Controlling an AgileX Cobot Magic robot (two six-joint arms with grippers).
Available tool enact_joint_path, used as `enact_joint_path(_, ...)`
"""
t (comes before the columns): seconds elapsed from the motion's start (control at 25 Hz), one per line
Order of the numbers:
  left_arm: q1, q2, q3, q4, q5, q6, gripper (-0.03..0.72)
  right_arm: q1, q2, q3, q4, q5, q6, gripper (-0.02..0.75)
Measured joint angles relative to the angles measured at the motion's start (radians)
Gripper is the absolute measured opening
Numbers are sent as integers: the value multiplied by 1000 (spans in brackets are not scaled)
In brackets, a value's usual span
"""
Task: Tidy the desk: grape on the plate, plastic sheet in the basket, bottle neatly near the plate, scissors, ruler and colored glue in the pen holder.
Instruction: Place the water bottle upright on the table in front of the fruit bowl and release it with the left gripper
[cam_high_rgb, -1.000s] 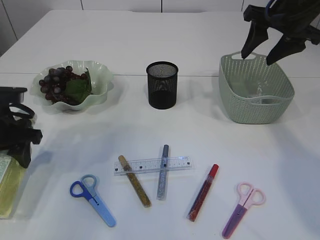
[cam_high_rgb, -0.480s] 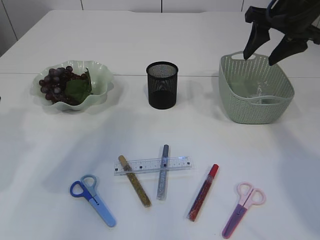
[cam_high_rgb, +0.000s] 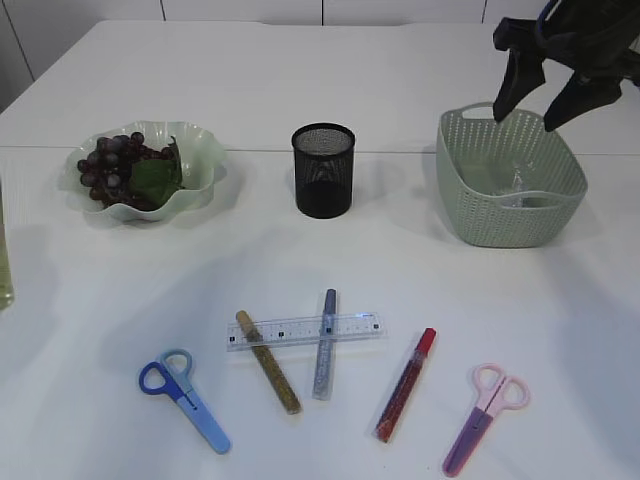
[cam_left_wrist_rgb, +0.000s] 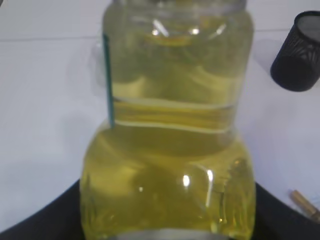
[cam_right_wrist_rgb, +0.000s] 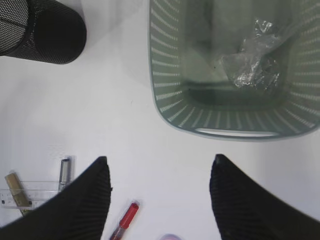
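left gripper grasps the bottle of yellow liquid at far left edge, off the table; upright in the wrist view, long axis vertical, presumably so it can be stood near the plate. grapes lie on that plate. right gripper hovers over the basket, fingers spread, empty; plastic sheet sits inside. ruler lies left-right, near the front.

ruler with tick marks too small to read, no other legible text
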Motion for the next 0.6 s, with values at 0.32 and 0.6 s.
enact_joint_path(0.32, 2, 95, 2, 73, -240, 0, 447, 91, -5, 6, -127, 0, -2, 491)
enact_joint_path(0.6, 19, 216, 2, 72, -423, 0, 447, 148, -114, 73, -199, -2, -17, 491)
